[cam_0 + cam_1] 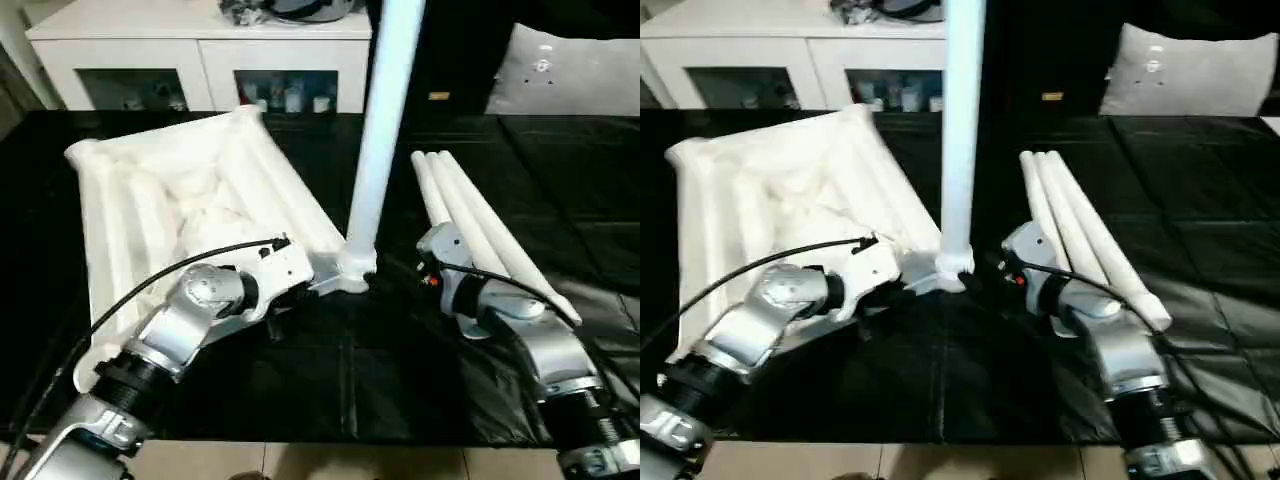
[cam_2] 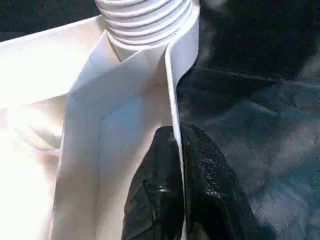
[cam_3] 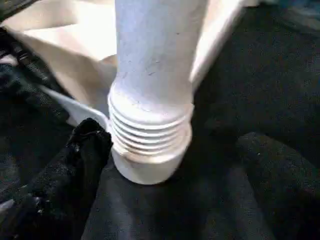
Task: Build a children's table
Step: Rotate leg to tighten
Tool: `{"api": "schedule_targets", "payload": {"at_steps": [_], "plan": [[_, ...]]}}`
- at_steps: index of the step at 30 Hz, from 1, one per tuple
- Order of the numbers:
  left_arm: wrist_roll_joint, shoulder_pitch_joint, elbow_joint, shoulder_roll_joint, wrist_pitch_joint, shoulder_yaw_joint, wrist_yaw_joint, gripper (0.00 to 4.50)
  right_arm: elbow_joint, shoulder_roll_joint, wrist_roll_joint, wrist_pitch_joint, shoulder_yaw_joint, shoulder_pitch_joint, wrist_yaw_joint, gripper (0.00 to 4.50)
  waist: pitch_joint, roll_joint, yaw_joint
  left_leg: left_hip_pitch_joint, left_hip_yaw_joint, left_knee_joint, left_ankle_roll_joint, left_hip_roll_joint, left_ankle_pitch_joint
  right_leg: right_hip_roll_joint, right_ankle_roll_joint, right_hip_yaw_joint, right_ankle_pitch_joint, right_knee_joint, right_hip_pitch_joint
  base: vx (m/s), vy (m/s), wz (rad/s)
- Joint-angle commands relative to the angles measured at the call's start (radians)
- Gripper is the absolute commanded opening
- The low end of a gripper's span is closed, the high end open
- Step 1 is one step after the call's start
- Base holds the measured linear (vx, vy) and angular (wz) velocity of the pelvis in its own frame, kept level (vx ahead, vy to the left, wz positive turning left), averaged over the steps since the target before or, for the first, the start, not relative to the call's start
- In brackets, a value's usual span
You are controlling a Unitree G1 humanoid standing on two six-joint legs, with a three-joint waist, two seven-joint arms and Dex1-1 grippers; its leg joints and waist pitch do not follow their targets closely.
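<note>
Right tool (image 3: 165,165) astride upright leg (image 3: 155,75), unclamped

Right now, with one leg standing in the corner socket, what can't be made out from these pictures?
- Upright leg: its upper end is cut off by the head views' top edge.
- Thread seating: ridges still show above the socket; the socket wall hides how deep it sits.
- Tabletop: near edge hidden behind the left forearm.
- Three spare legs: partly covered by the right arm.
- Cabinet contents: too small.

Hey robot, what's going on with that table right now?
Left gripper shut on white plastic tabletop's rim. Right gripper open beside upright white leg. Three spare legs lying nearby.
</note>
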Motion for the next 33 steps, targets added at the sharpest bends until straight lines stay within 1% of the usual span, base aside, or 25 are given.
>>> {"api": "schedule_targets", "payload": {"at_steps": [1, 3, 4, 7, 8, 9, 10, 12, 13, 16, 17, 18, 19, 22, 25, 26, 27, 29, 31, 32, 33], "plan": [[0.024, 0.007, 0.025, 0.019, -0.045, -0.052, -0.055, 0.0, 0.011, -0.018, 0.02, -0.023, 0.008, -0.028, 0.048, 4.44, -0.063, -0.003, -0.001, -0.001, -0.02, -0.049, 0.096, 0.063, -0.061, -0.095, -0.236, 0.057, 0.001, -0.045, 0.055, 0.0, 0.0, 0.0], [0.018, 0.01, 0.021, 0.025, -0.069, -0.058, -0.086, 0.0, 0.03, -0.028, 0.018, -0.038, 0.018, -0.038, 0.08, 4.44, -0.062, -0.003, 0.003, 0.001, -0.019, -0.05, 0.094, 0.065, -0.073, -0.096, -0.243, 0.057, -0.014, -0.044, 0.055, 0.0, 0.0, 0.0], [0.017, 0.012, 0.019, 0.029, -0.079, -0.061, -0.099, 0.0, 0.037, -0.032, 0.015, -0.044, 0.024, -0.042, 0.092, 4.44, -0.059, -0.002, 0.004, 0.001, -0.019, -0.051, 0.087, 0.066, -0.084, -0.096, -0.241, 0.058, -0.037, -0.047, 0.054, 0.0, 0.0, 0.0], [0.015, 0.017, 0.011, 0.041, -0.115, -0.079, -0.148, 0.0, 0.056, -0.036, 0.021, -0.054, 0.037, -0.057, 0.149, 4.44, -0.058, -0.003, 0.004, 0.0, -0.019, -0.05, 0.078, 0.066, -0.106, -0.097, -0.236, 0.058, -0.072, -0.048, 0.055, 0.0, 0.0, 0.0], [0.015, 0.018, 0.011, 0.042, -0.119, -0.082, -0.153, 0.0, 0.059, -0.036, 0.024, -0.053, 0.039, -0.059, 0.159, 4.3, -0.058, -0.006, 0.005, 0.0, -0.019, -0.05, 0.077, 0.065, -0.109, -0.097, -0.234, 0.058, -0.086, -0.049, 0.055, 0.0, 0.0, 0.0], [0.013, 0.02, 0.011, 0.044, -0.13, -0.088, -0.172, 0.0, 0.068, -0.033, 0.032, -0.05, 0.043, -0.065, 0.191, 4.3, -0.057, -0.004, 0.005, 0.001, -0.018, -0.05, 0.073, 0.066, -0.116, -0.097, -0.231, 0.058, -0.108, -0.051, 0.053, 0.0, 0.0, 0.0], [0.013, 0.02, 0.01, 0.044, -0.132, -0.09, -0.174, 0.0, 0.07, -0.033, 0.035, -0.048, 0.045, -0.066, 0.199, 4.18, -0.056, -0.004, 0.006, 0.001, -0.019, -0.051, 0.069, 0.067, -0.125, -0.098, -0.23, 0.058, -0.128, -0.052, 0.053, 0.0, 0.0, 0.0], [0.018, 0.02, 0.011, 0.043, -0.139, -0.091, -0.181, 0.0, 0.08, -0.032, 0.044, -0.047, 0.051, -0.071, 0.225, 4.1, -0.056, -0.004, 0.007, 0.002, -0.019, -0.051, 0.064, 0.068, -0.13, -0.098, -0.224, 0.059, -0.145, -0.053, 0.053, 0.0, 0.0, 0.0], [0.02, 0.02, 0.012, 0.042, -0.141, -0.09, -0.183, 0.0, 0.086, -0.032, 0.048, -0.049, 0.055, -0.073, 0.237, 3.88, -0.057, -0.006, 0.008, 0.003, -0.019, -0.051, 0.063, 0.068, -0.128, -0.098, -0.224, 0.059, -0.145, -0.052, 0.052, 0.0, 0.0, 0.0], [0.021, 0.019, 0.013, 0.042, -0.145, -0.09, -0.188, 0.0, 0.098, -0.03, 0.05, -0.055, 0.056, -0.077, 0.245, 3.65, -0.058, -0.006, 0.008, 0.002, -0.019, -0.05, 0.062, 0.067, -0.119, -0.097, -0.226, 0.058, -0.132, -0.049, 0.053, 0.0, 0.0, 0.0], [0.022, 0.018, 0.016, 0.043, -0.147, -0.091, -0.192, 0.0, 0.104, -0.029, 0.053, -0.051, 0.056, -0.079, 0.258, 3.65, -0.059, -0.006, 0.008, 0.002, -0.019, -0.049, 0.063, 0.067, -0.115, -0.097, -0.227, 0.059, -0.125, -0.048, 0.053, 0.0, 0.0, 0.0], [0.023, 0.018, 0.018, 0.042, -0.15, -0.09, -0.196, 0.0, 0.109, -0.029, 0.053, -0.049, 0.057, -0.081, 0.266, 3.43, -0.06, -0.006, 0.007, 0.001, -0.019, -0.048, 0.065, 0.067, -0.108, -0.097, -0.231, 0.058, -0.113, -0.046, 0.053, 0.0, 0.0, 0.0], [0.024, 0.017, 0.02, 0.042, -0.151, -0.089, -0.2, 0.0, 0.113, -0.029, 0.054, -0.048, 0.058, -0.083, 0.274, 3.43, -0.06, -0.006, 0.008, 0.001, -0.019, -0.046, 0.069, 0.067, -0.101, -0.097, -0.235, 0.058, -0.1, -0.045, 0.053, 0.0, 0.0, 0.0], [0.024, 0.017, 0.023, 0.042, -0.15, -0.089, -0.205, 0.0, 0.116, -0.028, 0.062, -0.038, 0.057, -0.083, 0.291, 3.16, -0.063, -0.005, 0.009, -0.001, -0.019, -0.045, 0.077, 0.067, -0.081, -0.096, -0.241, 0.057, -0.067, -0.041, 0.055, 0.0, 0.0, 0.0], [0.022, 0.018, 0.024, 0.043, -0.147, -0.088, -0.212, 0.0, 0.115, -0.028, 0.07, -0.024, 0.058, -0.075, 0.309, 2.9, -0.063, -0.004, 0.01, -0.001, -0.02, -0.044, 0.078, 0.067, -0.083, -0.096, -0.244, 0.056, -0.063, -0.039, 0.055, 0.0, 0.0, 0.0], [0.021, 0.019, 0.023, 0.043, -0.146, -0.087, -0.212, 0.0, 0.114, -0.028, 0.071, -0.022, 0.058, -0.073, 0.311, 2.9, -0.063, -0.004, 0.009, 0.0, -0.02, -0.044, 0.077, 0.067, -0.085, -0.096, -0.244, 0.056, -0.064, -0.04, 0.055, 0.0, 0.0, 0.0], [0.018, 0.022, 0.02, 0.044, -0.138, -0.084, -0.214, 0.0, 0.105, -0.022, 0.083, -0.006, 0.054, -0.065, 0.318, 2.8, -0.063, -0.004, 0.009, 0.0, -0.019, -0.044, 0.077, 0.067, -0.089, -0.096, -0.245, 0.056, -0.066, -0.04, 0.055, 0.0, 0.0, 0.0], [0.012, 0.028, 0.014, 0.042, -0.122, -0.077, -0.21, 0.0, 0.092, -0.012, 0.097, 0.013, 0.047, -0.055, 0.318, 2.76, -0.062, -0.005, 0.01, 0.0, -0.018, -0.043, 0.075, 0.067, -0.092, -0.096, -0.245, 0.057, -0.068, -0.04, 0.055, 0.0, 0.0, 0.0], [0.004, 0.035, -0.002, 0.028, -0.071, -0.059, -0.181, 0.0, 0.072, 0.002, 0.105, 0.053, 0.045, -0.043, 0.292, 2.72, -0.061, -0.009, 0.01, 0.0, -0.018, -0.044, 0.072, 0.067, -0.094, -0.097, -0.243, 0.057, -0.082, -0.04, 0.056, 0.0, 0.0, 0.0], [-0.008, 0.039, -0.015, 0.012, -0.029, -0.043, -0.157, 0.0, 0.069, 0.018, 0.104, 0.082, 0.04, -0.042, 0.255, 2.71, -0.059, -0.011, 0.01, 0.001, -0.018, -0.045, 0.071, 0.067, -0.101, -0.097, -0.238, 0.057, -0.108, -0.045, 0.054, 0.0, 0.0, 0.0], [-0.02, 0.041, -0.03, -0.008, 0.025, -0.025, -0.127, 0.0, 0.077, 0.043, 0.099, 0.111, 0.03, -0.047, 0.2, 2.71, -0.058, -0.009, 0.01, 0.001, -0.019, -0.047, 0.064, 0.067, -0.107, -0.099, -0.233, 0.058, -0.137, -0.046, 0.054, 0.0, 0.0, 0.0]]}}
